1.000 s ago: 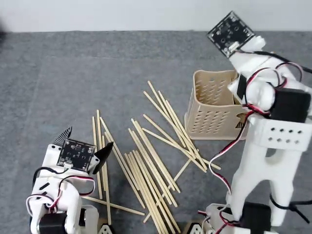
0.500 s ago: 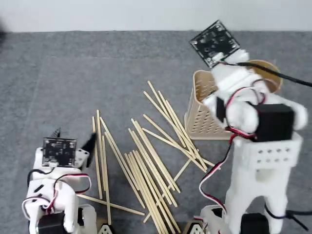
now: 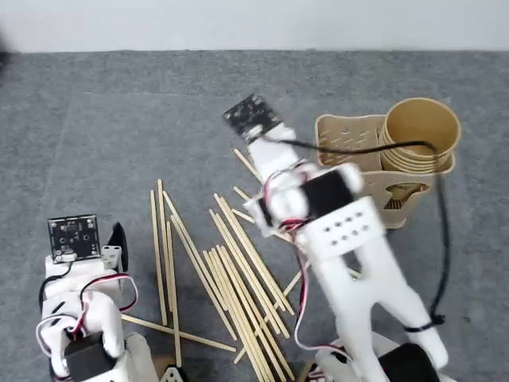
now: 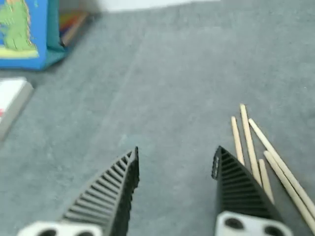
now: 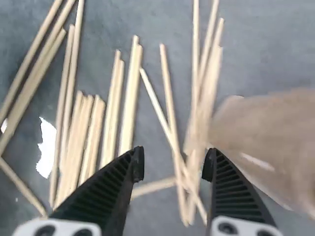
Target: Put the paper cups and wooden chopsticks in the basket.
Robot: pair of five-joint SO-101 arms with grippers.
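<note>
Status: paper cups (image 3: 419,135) look done. They are stacked and appear to sit in the end of the basket (image 3: 343,142) farthest from the sticks. Wooden chopsticks (image 3: 231,286) all lie loose on the grey worktop (image 3: 95,143), fanned out between the 2 arms. Some run under the right arm (image 3: 342,231) toward the basket.

Step in hand, by my read: right arm picking up sticks.
- Right gripper (image 5: 173,155): jaws part open, empty, hanging over the pile with several sticks under the gap.
- Left gripper (image 4: 176,152): also part open and empty, over bare worktop, a few stick ends just beside 1 jaw.

To do it well:
- Come down where 2 or 3 sticks lie parallel.
- Set the jaws across the sticks, not along them.
- Grab near mid-length so they don't tip.
- Skip the crossed ones; they will likely lever neighbours or slip out.
- Drop end-first into the free half of the basket, beside the cups.

View notes:
- High view gives the layout: cups, basket, full spread of sticks.
- Right wrist view gives the jaw gap and which sticks sit under it. The basket there is just a blur.
- Left wrist view adds a blue box (image 4: 24,29) at the far edge of the grey surface.
</note>
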